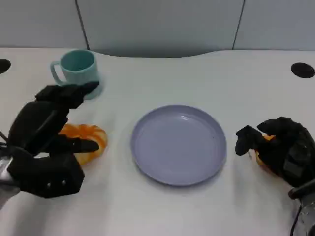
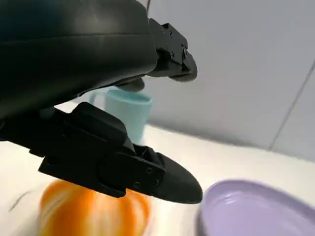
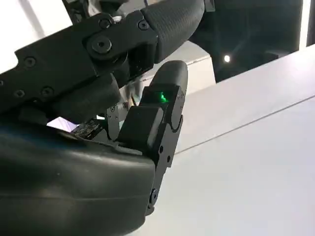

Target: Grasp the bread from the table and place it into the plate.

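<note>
Approach step. Left hand [image 1: 47, 142] hovers over orange ring-shaped bread [image 1: 86, 140], fingers spread, not yet gripping. Bread lies at 9 o'clock of the empty plate [image 1: 178, 144]. Right hand [image 1: 280, 147] at 3 o'clock, fingers curled; contents unclear. Next, likely: lower, close, carry right.

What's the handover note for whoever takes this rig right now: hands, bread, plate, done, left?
Left hand: open, fingers spread above the bread, not closed on it.
Right hand: held above the table right of the plate, fingers curled over an orange item; whether it grips it cannot be told.
Bread lies on the table left of the plate, in front of the teal mug.
Done: the left hand is at the bread.
Left: grasp the bread, lift it, carry it right and set it in the plate, which holds nothing yet.
</note>
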